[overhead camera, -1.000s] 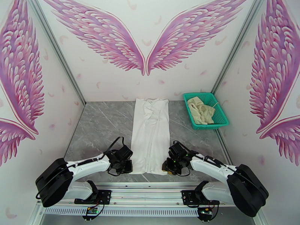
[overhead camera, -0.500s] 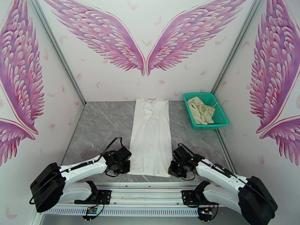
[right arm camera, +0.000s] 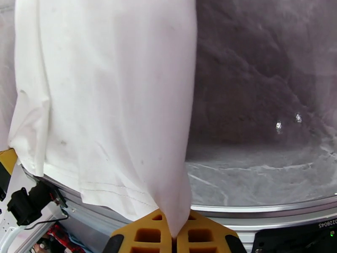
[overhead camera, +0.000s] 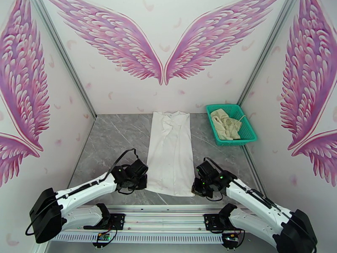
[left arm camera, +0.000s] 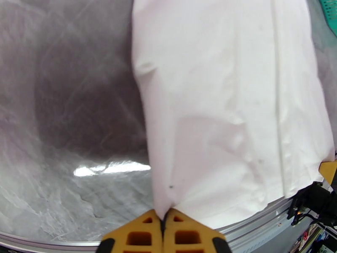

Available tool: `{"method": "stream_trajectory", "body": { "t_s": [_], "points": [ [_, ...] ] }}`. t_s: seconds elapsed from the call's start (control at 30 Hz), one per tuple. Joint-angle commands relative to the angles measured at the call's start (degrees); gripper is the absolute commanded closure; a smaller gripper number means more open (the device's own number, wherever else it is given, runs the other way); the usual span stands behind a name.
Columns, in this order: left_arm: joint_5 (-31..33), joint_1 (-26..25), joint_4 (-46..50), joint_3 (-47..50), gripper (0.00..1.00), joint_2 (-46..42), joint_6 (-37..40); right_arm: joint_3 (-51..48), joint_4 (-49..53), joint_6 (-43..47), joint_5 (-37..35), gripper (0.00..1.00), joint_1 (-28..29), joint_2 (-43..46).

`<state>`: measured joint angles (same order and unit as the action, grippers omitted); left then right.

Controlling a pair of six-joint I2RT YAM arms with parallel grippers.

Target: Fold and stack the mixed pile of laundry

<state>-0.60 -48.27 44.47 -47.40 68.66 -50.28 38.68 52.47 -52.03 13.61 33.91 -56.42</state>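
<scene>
Both near hem corners of white shirt (overhead camera: 170,152) pinched by left hand (left arm camera: 163,216), right hand (right arm camera: 175,231).

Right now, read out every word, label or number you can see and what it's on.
"0228045", roughly: upside-down digits on the black unit at the lower right of the right wrist view, cut by the frame, so uncertain.
On the white shirt: no readable text.
On the teal basket: no label visible.
</scene>
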Motion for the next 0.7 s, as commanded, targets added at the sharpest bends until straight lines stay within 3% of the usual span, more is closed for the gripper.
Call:
{"method": "stream_trajectory", "body": {
  "t_s": [0.0,0.3,0.67],
  "points": [
    [3.3,1.5,4.6,-7.7,1.00,2.0,4.3,8.0,6.5,0.8,-5.6,0.94,-0.3,-1.8],
    [2.6,11.8,4.7,-25.1,1.00,12.3,14.9,30.5,10.4,9.9,-11.7,0.96,-7.4,-15.5],
    [-2.3,20.9,-1.4,-45.5,1.00,31.9,20.2,50.2,3.6,16.0,-7.0,0.96,-17.3,-37.1]
  ]
}}
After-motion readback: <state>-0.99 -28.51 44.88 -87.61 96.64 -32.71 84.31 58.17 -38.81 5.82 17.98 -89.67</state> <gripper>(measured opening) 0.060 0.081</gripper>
